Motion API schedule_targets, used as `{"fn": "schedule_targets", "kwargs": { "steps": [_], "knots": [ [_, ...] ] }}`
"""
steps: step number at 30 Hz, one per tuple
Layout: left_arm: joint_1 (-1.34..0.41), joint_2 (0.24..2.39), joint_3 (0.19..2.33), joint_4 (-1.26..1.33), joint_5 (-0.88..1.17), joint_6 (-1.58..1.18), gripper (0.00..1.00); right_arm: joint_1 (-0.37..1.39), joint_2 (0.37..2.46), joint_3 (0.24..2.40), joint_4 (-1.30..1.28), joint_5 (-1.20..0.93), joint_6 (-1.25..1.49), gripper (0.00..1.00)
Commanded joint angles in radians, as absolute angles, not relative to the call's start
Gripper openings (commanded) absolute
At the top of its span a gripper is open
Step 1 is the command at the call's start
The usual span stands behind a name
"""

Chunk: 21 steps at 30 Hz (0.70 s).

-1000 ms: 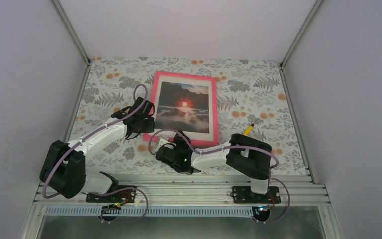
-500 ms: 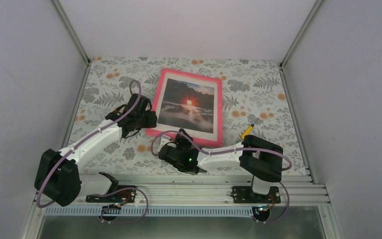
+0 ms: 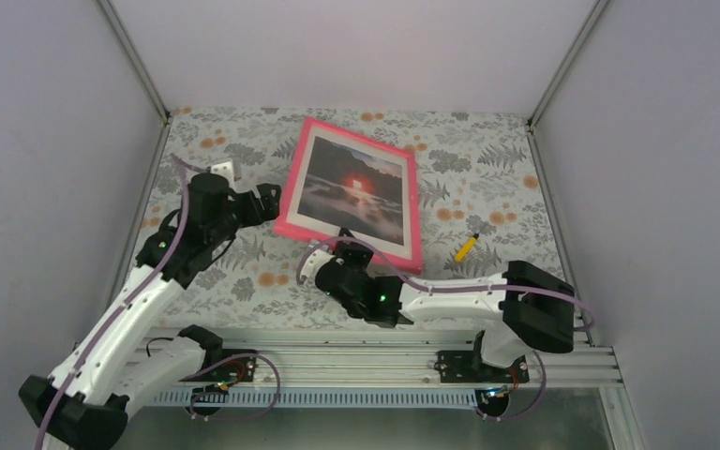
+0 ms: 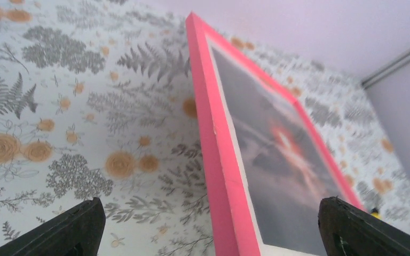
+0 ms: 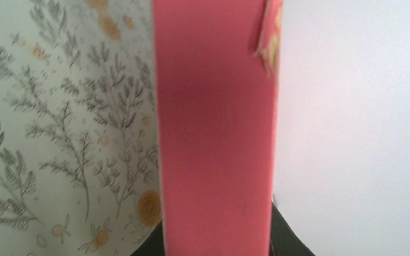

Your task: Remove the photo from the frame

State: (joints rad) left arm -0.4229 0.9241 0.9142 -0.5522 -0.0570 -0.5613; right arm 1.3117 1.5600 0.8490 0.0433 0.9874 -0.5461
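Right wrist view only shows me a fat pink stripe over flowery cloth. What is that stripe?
Observer: It's the rim of a pink picture frame. The right gripper is clamped on its near edge.
Operator: Is anything inside it?
Observer: Yes, a photo of a red sun among dark clouds.
Operator: And the other arm?
Observer: The left gripper hangs open by the frame's left edge, not gripping it.
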Motion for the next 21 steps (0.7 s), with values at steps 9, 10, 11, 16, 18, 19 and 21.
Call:
{"fn": "schedule_targets", "kwargs": {
  "steps": [9,10,11,16,18,19,21],
  "knots": [
    [-0.416,0.703,0.895,-0.536,-0.142,-0.659,1.0,1.231,1.354,0.83,0.409,0.806,-0.484,0.04],
    [-0.417,0.69,0.883,-0.528,-0.139,-0.666,1.0,1.225,1.341,0.829,0.421,0.788,-0.469,0.04],
    [-0.417,0.681,0.872,-0.518,-0.133,-0.669,1.0,1.216,1.331,0.828,0.43,0.77,-0.453,0.04],
    [-0.416,0.657,0.811,-0.463,-0.082,-0.7,1.0,1.16,1.261,0.791,0.495,0.655,-0.305,0.04],
    [-0.415,0.655,0.786,-0.44,-0.06,-0.715,1.0,1.134,1.235,0.768,0.517,0.608,-0.224,0.04],
    [-0.416,0.656,0.77,-0.43,-0.052,-0.727,1.0,1.123,1.224,0.758,0.53,0.595,-0.186,0.04],
    [-0.416,0.655,0.748,-0.408,-0.036,-0.745,1.0,1.1,1.206,0.736,0.554,0.576,-0.114,0.04]
  ]
}}
